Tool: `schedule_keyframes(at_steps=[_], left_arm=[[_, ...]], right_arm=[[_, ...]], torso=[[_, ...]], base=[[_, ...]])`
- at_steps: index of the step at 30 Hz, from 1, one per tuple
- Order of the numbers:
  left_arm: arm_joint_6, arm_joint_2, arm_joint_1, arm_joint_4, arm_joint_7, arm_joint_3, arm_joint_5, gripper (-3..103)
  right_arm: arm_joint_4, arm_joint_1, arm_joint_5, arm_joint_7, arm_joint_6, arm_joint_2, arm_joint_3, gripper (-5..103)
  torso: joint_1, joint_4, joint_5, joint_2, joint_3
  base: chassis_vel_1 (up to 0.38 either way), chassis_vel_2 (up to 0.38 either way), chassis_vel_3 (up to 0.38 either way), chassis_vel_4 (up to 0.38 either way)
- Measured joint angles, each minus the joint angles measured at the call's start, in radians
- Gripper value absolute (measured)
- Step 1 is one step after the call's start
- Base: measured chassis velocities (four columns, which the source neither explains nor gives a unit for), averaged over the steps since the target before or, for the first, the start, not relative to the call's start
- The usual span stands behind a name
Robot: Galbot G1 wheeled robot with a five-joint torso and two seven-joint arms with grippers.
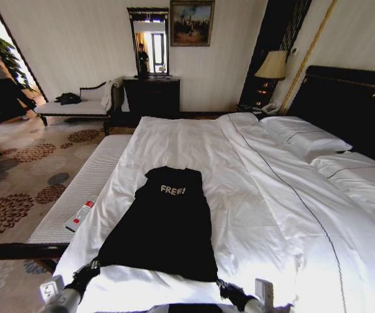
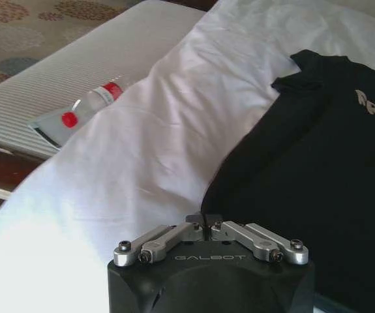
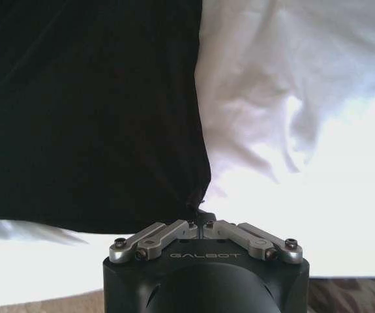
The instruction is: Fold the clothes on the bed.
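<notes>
Clearly soft and light, the single black T-shirt lies spread flat in the lower centre of the head view, on the white duvet of the bed, collar toward the far wall and hem toward the bottom edge of the frame. Such limp fabric will likely sag and crease wherever it is unsupported, so the two hem corners look like the sensible places to take it.

At the lower left of the head view the left pincer sits at the left hem corner; in the left wrist view its fingers are drawn together at the cloth's edge, apparently pinching it. The right pincer, at the lower right of the shirt, is likewise closed, with a nip of dark hem between its tips in the right wrist view.

Counted: one T-shirt, one bed, two pincers. One clear bottle with a red cap lies on the striped bench left of the bed.
</notes>
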Motion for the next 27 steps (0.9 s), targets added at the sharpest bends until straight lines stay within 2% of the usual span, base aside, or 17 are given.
schedule_keyframes(at_steps=[3,8,13,27], left_arm=[[-0.004,0.001,0.021,-0.003,-0.002,-0.008,-0.002,1],[-0.012,-0.012,0.095,-0.054,-0.010,-0.041,0.055,1],[-0.012,-0.042,0.139,-0.092,-0.024,-0.026,0.090,1],[-0.011,-0.070,0.145,-0.075,-0.031,-0.002,0.134,1]], right_arm=[[0.007,-0.020,-0.022,0.003,-0.010,-0.004,0.007,0],[0.015,-0.032,-0.027,0.009,-0.031,-0.021,0.033,0],[0.013,-0.037,-0.049,0.010,-0.035,-0.013,0.014,0],[-0.010,-0.038,-0.085,0.009,-0.031,-0.017,-0.007,0]], torso=[[0.000,0.0001,0.0001,0.000,0.000],[0.000,0.0002,0.0003,0.000,0.000],[0.000,0.0002,0.0004,0.000,0.000],[0.000,0.0001,0.0002,0.000,0.000]], base=[[0.000,0.000,0.000,0.000],[0.000,0.000,0.000,0.000],[0.000,0.000,0.000,0.000],[0.000,0.000,0.000,0.000]])
